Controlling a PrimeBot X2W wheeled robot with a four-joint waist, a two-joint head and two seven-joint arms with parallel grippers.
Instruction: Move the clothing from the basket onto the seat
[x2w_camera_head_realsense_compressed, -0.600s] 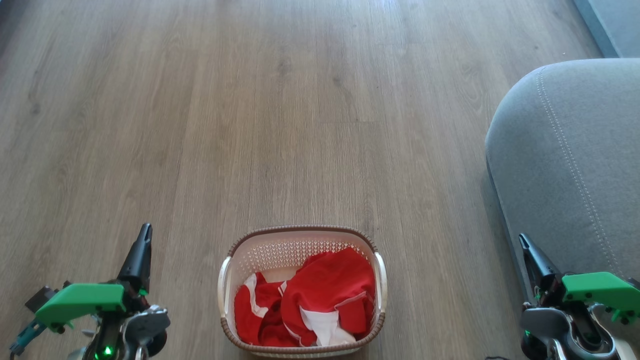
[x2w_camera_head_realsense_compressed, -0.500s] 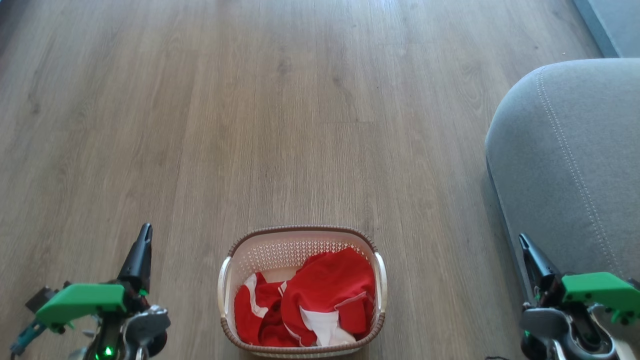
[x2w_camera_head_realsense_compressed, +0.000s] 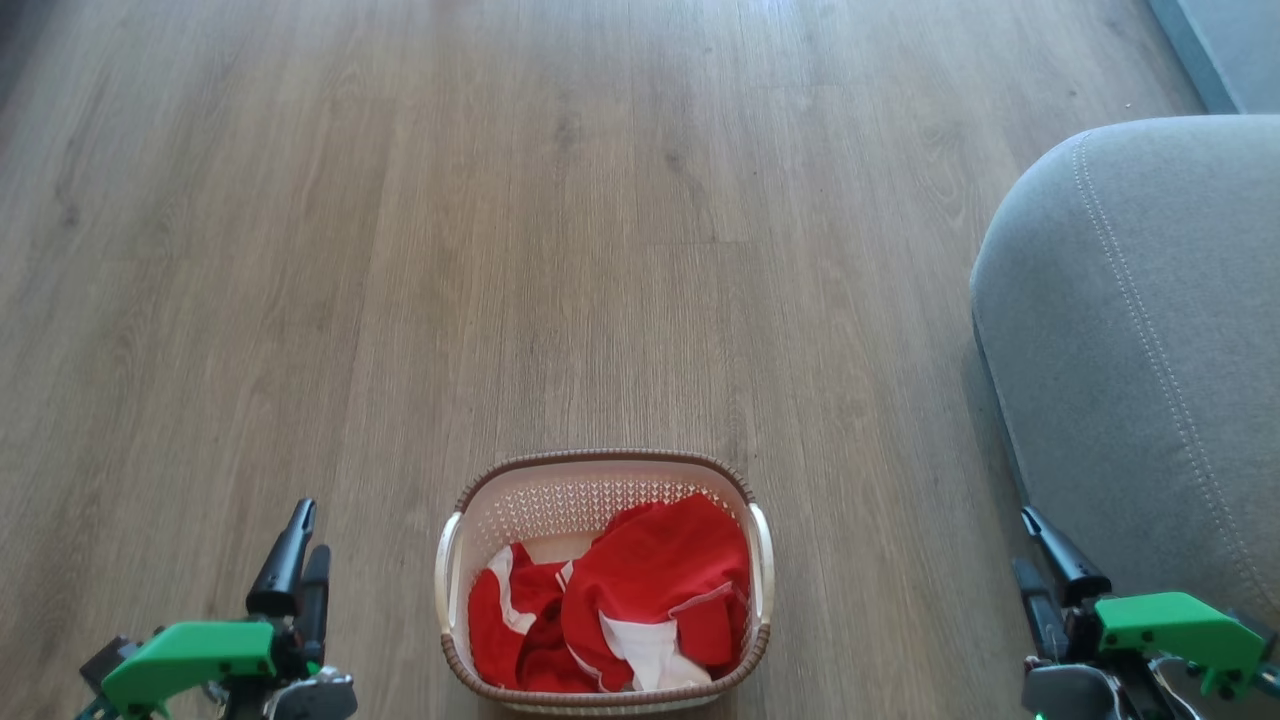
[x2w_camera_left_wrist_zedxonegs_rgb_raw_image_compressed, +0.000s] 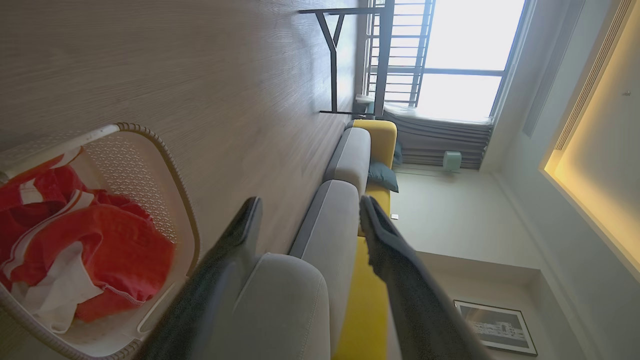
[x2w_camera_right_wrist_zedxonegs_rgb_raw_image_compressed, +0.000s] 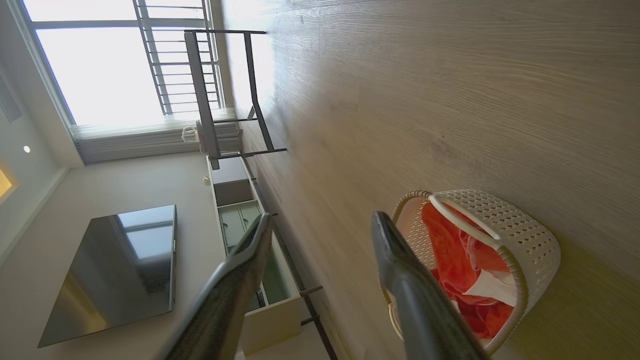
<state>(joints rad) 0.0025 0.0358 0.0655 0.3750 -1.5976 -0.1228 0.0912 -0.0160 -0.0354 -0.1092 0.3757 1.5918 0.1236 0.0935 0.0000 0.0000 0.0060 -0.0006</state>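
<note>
Left tool (x2w_camera_head_realsense_compressed: 308, 530) and right tool (x2w_camera_head_realsense_compressed: 1028, 542) both spread wide, empty; clothing (x2w_camera_head_realsense_compressed: 640, 590) sits in the basket (x2w_camera_head_realsense_compressed: 600, 458) between them.
Left tool is nearer, clothing to its right; right tool is farther, clothing to its left. Clothing spans the basket's width, bulk toward its right wall. Seat (x2w_camera_head_realsense_compressed: 1140, 350) is just beside the right tool, so probably the shorter carry.

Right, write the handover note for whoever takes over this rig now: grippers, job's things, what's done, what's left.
Left gripper: open, empty, low on the left.
Right gripper: open, empty, low on the right.
Bright red fabric clothing with white panels: heaped in the cream perforated plastic basket with brown rim, on the wooden floor.
Large rounded grey fabric seat: right of the basket.
Done: nothing moved yet.
Left: lift all clothing onto the seat.
</note>
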